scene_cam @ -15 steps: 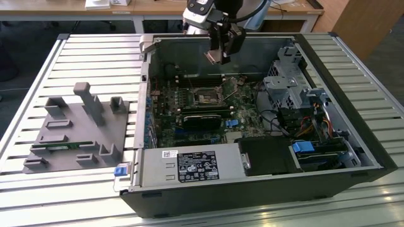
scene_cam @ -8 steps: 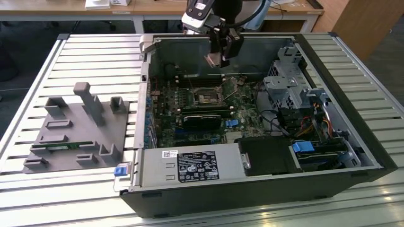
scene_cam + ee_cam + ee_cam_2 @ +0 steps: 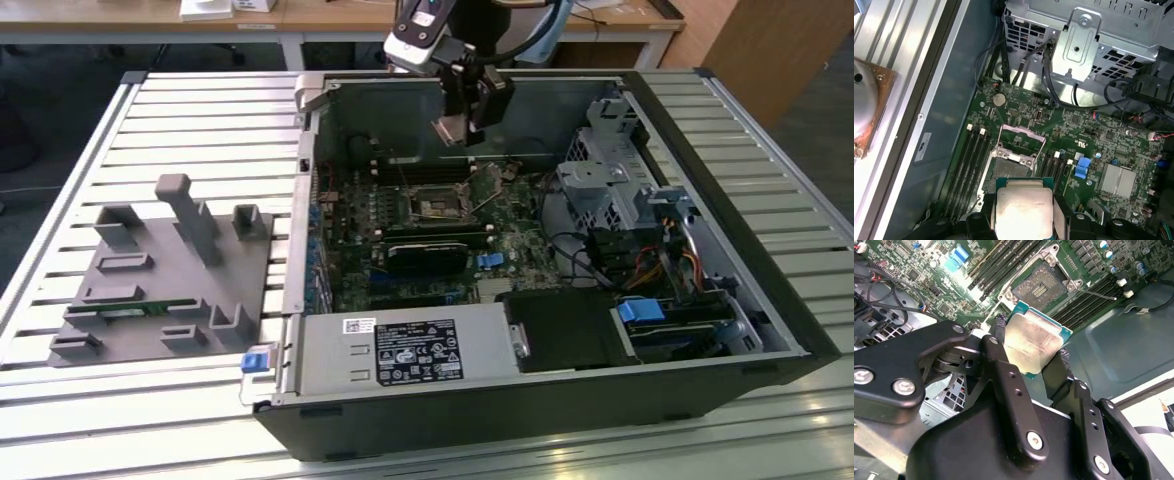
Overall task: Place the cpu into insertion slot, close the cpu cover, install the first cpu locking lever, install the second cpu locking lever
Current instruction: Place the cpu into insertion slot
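Exterior view: gripper (image 3: pixel 457 130) over the computer case (image 3: pixel 534 412). Second wrist view: cpu (image 3: pixel 1036 342) clamped between its fingers (image 3: pixel 1006 380), near the insertion slot (image 3: pixel 1041 287).

Single items across the desk (image 3: pixel 200 120)
One open computer case (image 3: pixel 534 420), one pincer (image 3: pixel 461 128), one chip (image 3: pixel 1034 342), one socket (image 3: pixel 1040 286), one cover frame (image 3: pixel 1022 130), one power supply box (image 3: pixel 400 352), one grey tray (image 3: pixel 134 300).

The exterior view looks down from afar on the bench (image 3: pixel 200 120) and the whole computer case (image 3: pixel 534 425), while both wrist views share its insertion slot (image 3: pixel 1041 286) (image 3: pixel 1013 164), seen close.
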Robot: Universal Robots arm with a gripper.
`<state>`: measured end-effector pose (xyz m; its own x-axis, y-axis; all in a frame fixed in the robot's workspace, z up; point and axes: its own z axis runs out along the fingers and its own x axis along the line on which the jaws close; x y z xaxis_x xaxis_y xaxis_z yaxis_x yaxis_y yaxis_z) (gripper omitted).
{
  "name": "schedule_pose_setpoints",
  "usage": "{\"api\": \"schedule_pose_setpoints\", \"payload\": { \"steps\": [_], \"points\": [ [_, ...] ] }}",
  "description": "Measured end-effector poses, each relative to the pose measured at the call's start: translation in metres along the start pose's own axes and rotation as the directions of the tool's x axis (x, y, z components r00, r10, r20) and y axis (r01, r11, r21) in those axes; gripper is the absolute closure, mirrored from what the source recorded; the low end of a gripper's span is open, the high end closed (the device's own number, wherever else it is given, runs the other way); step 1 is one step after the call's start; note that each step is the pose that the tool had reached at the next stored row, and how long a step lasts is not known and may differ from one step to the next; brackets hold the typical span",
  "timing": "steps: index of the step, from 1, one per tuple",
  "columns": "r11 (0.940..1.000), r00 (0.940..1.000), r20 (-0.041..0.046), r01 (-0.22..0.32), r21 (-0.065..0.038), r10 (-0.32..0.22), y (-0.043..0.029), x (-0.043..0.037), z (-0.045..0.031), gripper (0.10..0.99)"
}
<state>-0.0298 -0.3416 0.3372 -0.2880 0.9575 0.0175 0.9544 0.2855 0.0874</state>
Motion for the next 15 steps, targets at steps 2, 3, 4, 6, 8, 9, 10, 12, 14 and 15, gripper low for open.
{"api": "schedule_pose_setpoints", "payload": {
  "steps": [2,3,4,6,8,9,10,12,14,15],
  "points": [
    [1.0,1.0,0.0,0.0,0.0,0.0,-0.0001,0.0,0.0004,0.545],
    [1.0,1.0,0.0,-0.001,0.0,0.001,-0.0001,0.0,0.0006,0.545],
    [1.0,1.0,0.0001,-0.001,0.0,0.001,-0.0001,0.0,0.0007,0.545],
    [1.0,1.0,0.0003,-0.003,0.0,0.003,-0.0001,0.0,0.0008,0.545],
    [0.9999,0.9999,0.001,-0.011,0.0,0.011,-0.0001,0.0,0.001,0.545],
    [0.9998,0.9998,0.0015,-0.018,-0.001,0.018,-0.0001,0.0,0.0012,0.545],
    [0.9996,0.9996,0.0024,-0.027,-0.001,0.027,-0.0001,0.0,0.0014,0.545],
    [0.9985,0.9985,0.0051,-0.054,-0.001,0.054,-0.0002,0.0,0.0017,0.545],
    [0.9966,0.9966,0.0076,-0.082,-0.002,0.083,-0.0002,0.0001,0.0021,0.545],
    [0.9958,0.9958,0.0082,-0.091,-0.002,0.091,-0.0002,0.0001,0.0022,0.545]
  ]
}}
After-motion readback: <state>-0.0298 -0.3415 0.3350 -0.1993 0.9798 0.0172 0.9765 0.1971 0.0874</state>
